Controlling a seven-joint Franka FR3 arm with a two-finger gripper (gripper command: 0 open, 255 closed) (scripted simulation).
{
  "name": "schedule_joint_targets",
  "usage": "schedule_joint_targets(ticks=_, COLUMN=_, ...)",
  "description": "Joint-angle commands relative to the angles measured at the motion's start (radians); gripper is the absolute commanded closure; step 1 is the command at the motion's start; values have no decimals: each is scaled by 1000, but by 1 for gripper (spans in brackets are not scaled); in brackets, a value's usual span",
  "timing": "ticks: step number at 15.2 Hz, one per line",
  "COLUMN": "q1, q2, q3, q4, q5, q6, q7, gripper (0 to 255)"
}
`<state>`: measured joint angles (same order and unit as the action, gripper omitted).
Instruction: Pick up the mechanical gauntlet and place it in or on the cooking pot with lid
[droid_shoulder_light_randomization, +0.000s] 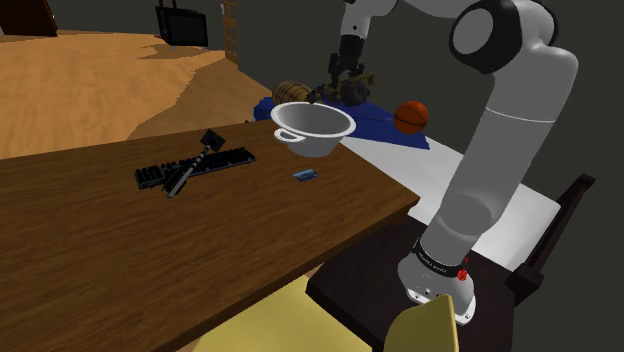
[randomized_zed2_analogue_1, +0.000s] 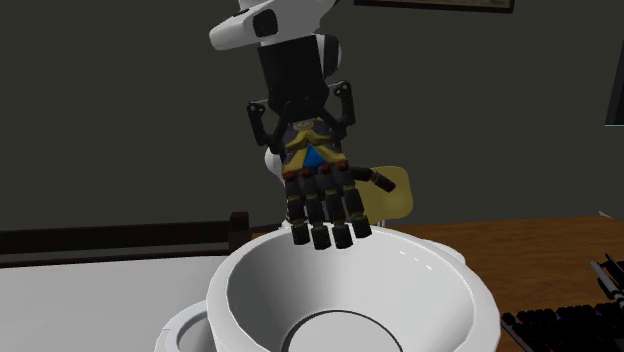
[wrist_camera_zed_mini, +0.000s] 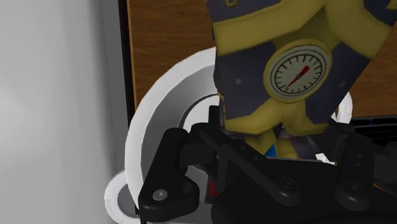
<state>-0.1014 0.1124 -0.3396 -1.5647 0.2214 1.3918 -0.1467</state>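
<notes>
mechanical gauntlet (randomized_zed2_analogue_1: 318, 185), yellow-and-navy, dial-faced, hangs digits-down, clasped at the cuff by the black two-finger claw (randomized_zed2_analogue_1: 305, 135), over the white round cooking pot (randomized_zed2_analogue_1: 420, 300) on the brown wooden table (droid_shoulder_light_randomization: 150, 250); judged rigid and light, cuff the soundest hold.

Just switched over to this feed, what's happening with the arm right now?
The arm's black hand is shut on the mechanical gauntlet and holds it in the air, hanging downward. It is over the open white cooking pot, which stands near the edge of the wooden table. The gauntlet is not yet inside the pot, and the pot has no lid on it.
</notes>
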Motion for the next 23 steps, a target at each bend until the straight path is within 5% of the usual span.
schedule_joint_targets(ticks=1, q1=-16, q2=101, q3=-5, q4=135, q5=31, q6=-41, q7=-11, gripper=255)
schedule_joint_targets(ticks=5, q1=-70, q2=333, q3=3, q4=472, q5=105, q6=-156, q7=0, gripper=255)
schedule_joint_targets(ticks=23, q1=-30, q2=283, q3=5, q4=172, q5=82, q6=91, q7=-43, gripper=255)
